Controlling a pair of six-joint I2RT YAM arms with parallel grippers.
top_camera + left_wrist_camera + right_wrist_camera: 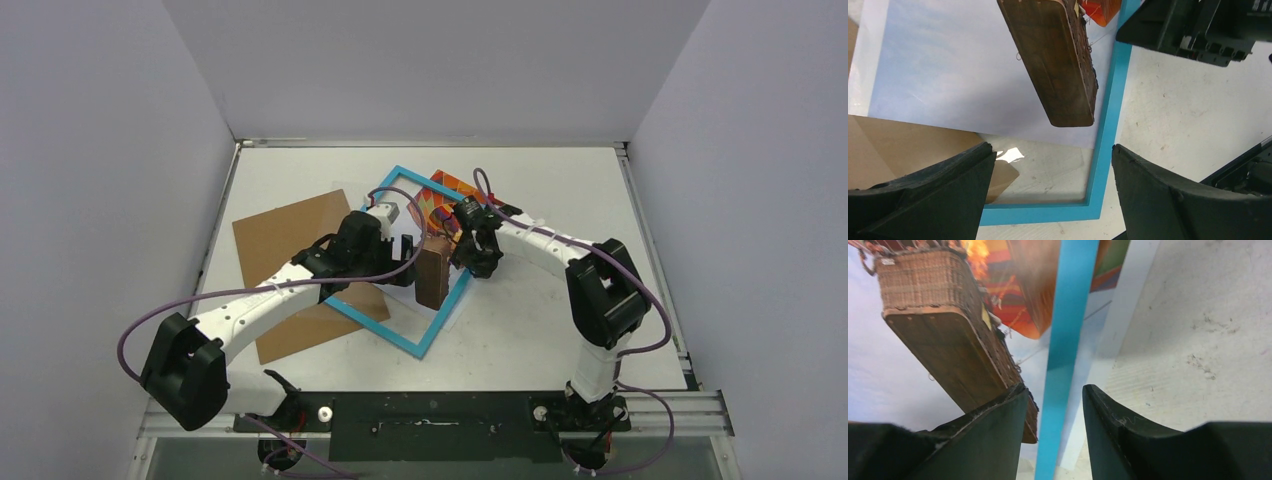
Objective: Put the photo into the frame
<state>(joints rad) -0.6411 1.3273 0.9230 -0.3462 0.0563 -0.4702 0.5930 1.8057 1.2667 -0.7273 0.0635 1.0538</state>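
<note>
A plain brown backing board (280, 240) lies flat on the white table (520, 330), left of centre, and its right part runs under the frame (1108, 115), showing through the clear pane. The turquoise frame sits cornerwise mid-table. The photo (963, 65) lies askew across it: sky and basket are inside the opening, while the balloon end passes beneath the far right bar and pokes out onto the table. The pane's near corner is uncovered. The left gripper (1053, 155) hangs over the opening, left of the basket, jaws spread wide, holding nothing. The right gripper (1054, 390) stands astride the right bar, a finger each side with a sliver of gap, not clamped on it
</note>
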